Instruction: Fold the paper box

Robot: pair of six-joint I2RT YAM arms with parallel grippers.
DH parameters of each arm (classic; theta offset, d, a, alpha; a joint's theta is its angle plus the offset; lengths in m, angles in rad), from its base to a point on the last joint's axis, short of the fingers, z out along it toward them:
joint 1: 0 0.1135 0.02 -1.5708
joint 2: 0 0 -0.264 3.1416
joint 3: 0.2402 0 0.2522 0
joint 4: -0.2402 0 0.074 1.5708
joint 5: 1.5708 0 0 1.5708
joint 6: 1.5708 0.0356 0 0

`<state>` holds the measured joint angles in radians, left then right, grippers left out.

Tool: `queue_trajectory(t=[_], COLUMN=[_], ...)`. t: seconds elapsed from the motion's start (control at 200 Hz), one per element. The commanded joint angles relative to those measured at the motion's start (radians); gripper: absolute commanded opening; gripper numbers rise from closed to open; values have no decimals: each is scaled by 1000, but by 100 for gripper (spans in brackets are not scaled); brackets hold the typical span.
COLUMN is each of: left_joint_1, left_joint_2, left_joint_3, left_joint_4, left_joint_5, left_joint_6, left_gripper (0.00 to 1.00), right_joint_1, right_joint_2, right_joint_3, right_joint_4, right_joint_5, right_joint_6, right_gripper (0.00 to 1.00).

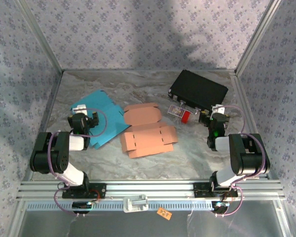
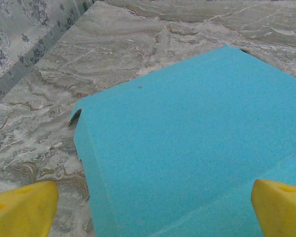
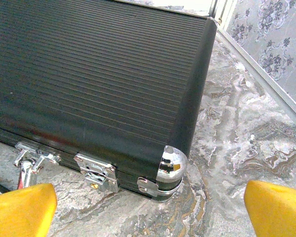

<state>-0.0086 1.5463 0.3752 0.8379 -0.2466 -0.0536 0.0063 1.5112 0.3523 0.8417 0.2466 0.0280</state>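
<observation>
Two flat, unfolded paper boxes lie on the marble table. A salmon one is in the middle and a blue one to its left. My left gripper hovers over the blue box's near left part, open and empty. In the left wrist view the blue sheet spreads between the yellow fingertips, and the left gripper holds nothing. My right gripper stands open at the right, by the black case. In the right wrist view the right gripper is over bare table.
A black ribbed case with chrome latches lies at the back right; its near corner is just ahead of my right fingers. A small red item and a card lie beside it. Patterned walls enclose the table.
</observation>
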Motion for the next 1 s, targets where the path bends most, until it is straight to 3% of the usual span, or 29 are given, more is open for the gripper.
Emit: queue_trajectory(t=[0.0, 0.095, 0.16, 0.26, 0.31, 0.365, 0.405, 0.44, 0.47, 0.505, 0.555, 0.58, 0.625, 0.725, 0.86, 0.939, 0.994], left_joint_1=[-4, 0, -40, -138, -182, -230, -245, -222, -178, -119, -51, -36, -49, -190, -524, -702, -780], left_joint_2=[-14, -22, -86, -210, -279, -342, -371, -378, -366, -337, -307, -302, -304, -352, -518, -625, -671], left_joint_3=[15, 10, 40, 92, 125, 204, 307, 432, 546, 640, 648, 629, 605, 545, 363, 201, 130], left_joint_4=[19, 31, -72, -226, -291, -421, -613, -881, -1115, -1304, -1314, -1279, -1288, -1384, -1404, -1286, -1227], left_joint_5=[5, 39, 32, -159, -287, -411, -491, -463, -351, -163, 92, 215, 285, 359, 282, 183, 104], left_joint_6=[-12, -4, 44, 87, 42, -11, -140, -325, -472, -640, -732, -769, -881, -1117, -1497, -1755, -1856], left_gripper=[100, 100, 100, 100, 100, 100, 100, 100, 100, 100, 100, 100, 99, 92, 88, 86, 84], right_joint_1=[-6, 5, 39, 101, 113, 128, 140, 138, 113, 61, 8, -17, -54, 50, 216, 296, 339], right_joint_2=[8, -20, -83, -246, -327, -409, -449, -460, -448, -415, -349, -328, -325, -345, -377, -425, -465], right_joint_3=[20, 11, 12, 33, 56, 156, 273, 399, 521, 664, 798, 799, 751, 728, 637, 525, 442], right_joint_4=[2, 6, -55, -177, -204, -361, -535, -742, -986, -1268, -1583, -1578, -1438, -1483, -1468, -1364, -1281], right_joint_5=[-4, 19, 63, 232, 283, 302, 328, 349, 322, 206, 103, -18, -255, -233, -331, -427, -476], right_joint_6=[-16, -22, -48, -24, 19, 62, 133, 290, 459, 644, 878, 879, 807, 842, 880, 935, 978], right_gripper=[99, 99, 99, 99, 99, 99, 99, 99, 99, 99, 99, 98, 85, 77, 70, 70, 70])
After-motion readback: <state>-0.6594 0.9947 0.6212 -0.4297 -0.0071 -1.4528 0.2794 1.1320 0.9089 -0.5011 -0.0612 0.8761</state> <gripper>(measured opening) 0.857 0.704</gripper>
